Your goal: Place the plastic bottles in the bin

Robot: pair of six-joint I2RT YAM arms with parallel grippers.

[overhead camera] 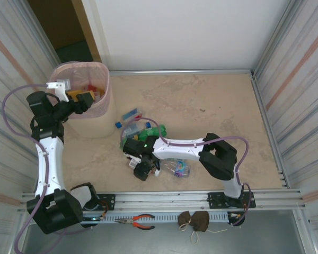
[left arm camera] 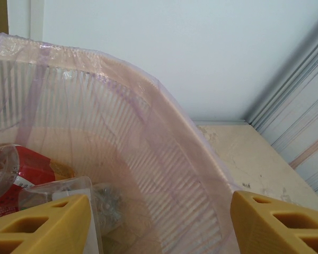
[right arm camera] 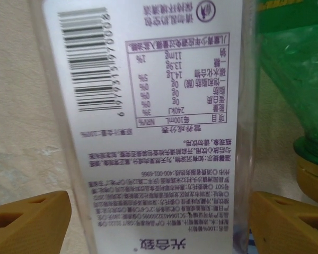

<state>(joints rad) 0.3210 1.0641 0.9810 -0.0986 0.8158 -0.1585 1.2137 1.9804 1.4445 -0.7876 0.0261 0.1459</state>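
The pale pink bin (overhead camera: 95,117) stands at the far left of the table. My left gripper (overhead camera: 86,98) hangs open over its rim (left arm camera: 164,111), with nothing between the yellow fingers (left arm camera: 47,225). Inside lie a red-labelled bottle (left arm camera: 26,169) and a clear one (left arm camera: 103,203). Several plastic bottles lie mid-table, among them a green one (overhead camera: 155,130) and a blue-capped one (overhead camera: 130,115). My right gripper (overhead camera: 141,167) is down among them, open, straddling a clear bottle with a white printed label (right arm camera: 148,106). A green bottle (right arm camera: 297,69) lies just behind it.
A colourful-labelled bottle (overhead camera: 177,168) lies by the right arm's forearm. Red-handled pliers (overhead camera: 139,221) and a brown pouch (overhead camera: 195,220) sit on the front rail. Corrugated metal walls (overhead camera: 294,79) close in both sides, and a white wall stands at the back.
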